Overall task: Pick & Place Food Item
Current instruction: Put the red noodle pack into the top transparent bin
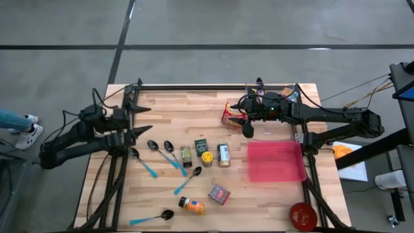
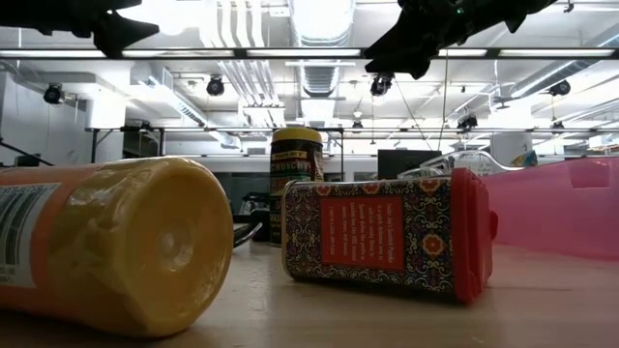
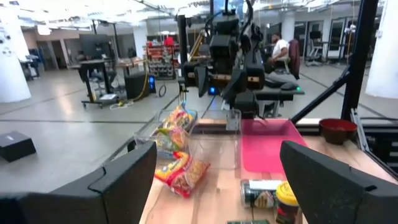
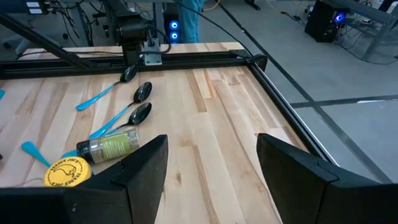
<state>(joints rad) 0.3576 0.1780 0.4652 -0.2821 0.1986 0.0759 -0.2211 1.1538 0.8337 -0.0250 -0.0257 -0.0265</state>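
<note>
1. Food item: your likeliest target is the snack packet (image 1: 230,115), red and yellow, lying at the far edge of the bench (image 1: 174,110) beside a clear tub (image 3: 214,146). Which food is meant cannot be told; jars and tins lie mid-bench too.
2. Right end effector (image 1: 248,129): hovers above the bench just beside the packet, fingers parted, grasping nothing.
3. Pink tray (image 1: 277,162): near the right arm, the likely drop point.
4. Mid-bench stock: green-label spice jar (image 4: 109,146), yellow-lidded tin (image 1: 207,158), patterned box with red cap (image 2: 387,235), orange bottle (image 1: 192,206) on its side.
5. Blue-handled spoons (image 1: 169,155): scattered toward the left arm.
6. Left end effector (image 1: 139,120): waits spread wide at the left edge, holding nothing.
7. Hazards, as judgement: the packet is soft and may slip or crumple if you pinch one corner; descending off-line may knock the clear tub.
</note>
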